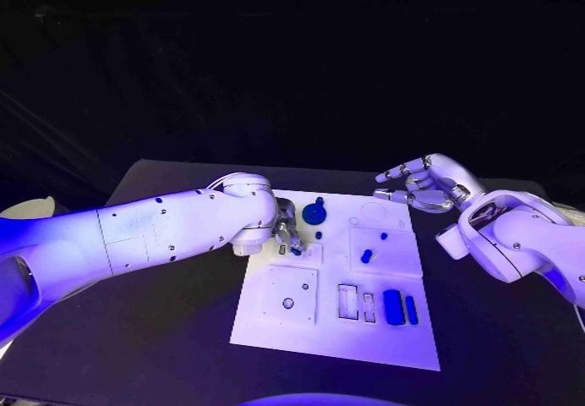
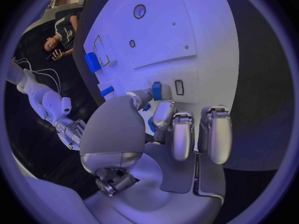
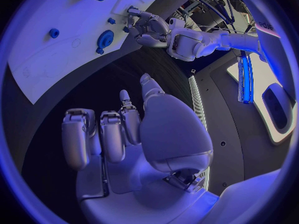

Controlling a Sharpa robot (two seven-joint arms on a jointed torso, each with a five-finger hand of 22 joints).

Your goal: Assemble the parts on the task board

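Note:
The white task board (image 1: pixel 275 315) lies in the middle of the black table. My left hand (image 1: pixel 286 232) is low over the board's far left part and pinches a small blue part (image 2: pixel 157 90) between thumb and finger, close to a small slot (image 2: pixel 179 87). A round blue part (image 1: pixel 316 213) sits just beyond that hand. Two small blue parts (image 1: pixel 366 255) stand near the board's middle. A blue block (image 1: pixel 392 306) and a slim blue bar (image 1: pixel 412 309) lie at the near right. My right hand (image 1: pixel 421 188) hovers past the board's far right corner, fingers apart, holding nothing.
Two empty rectangular slots (image 1: pixel 349 301) lie left of the blue block, and a raised square plate with a round hole (image 1: pixel 289 302) takes the board's near left. Bare black table (image 1: pixel 159 338) surrounds the board. My right hand (image 3: pixel 124 129) is over dark tabletop beside the board.

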